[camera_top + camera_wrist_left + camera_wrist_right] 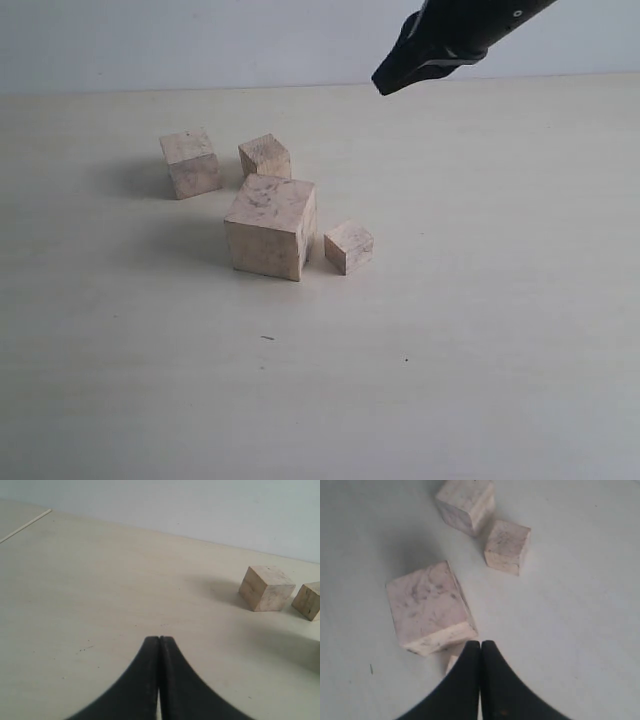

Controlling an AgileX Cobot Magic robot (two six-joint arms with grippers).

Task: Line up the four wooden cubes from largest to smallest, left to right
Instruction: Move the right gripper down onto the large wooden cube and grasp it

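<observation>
Four pale wooden cubes sit in a loose cluster on the table. The largest cube is in front, with the smallest cube just to its right. Behind stand a mid-sized cube at the left and a slightly smaller one beside it. My right gripper hangs shut and empty above the table, behind and right of the cluster; in its wrist view the smallest cube is mostly hidden by its fingers. My left gripper is shut and empty, away from the cubes.
The pale tabletop stretches wide around the cubes, meeting a light wall at the back. A table edge or seam shows in the left wrist view.
</observation>
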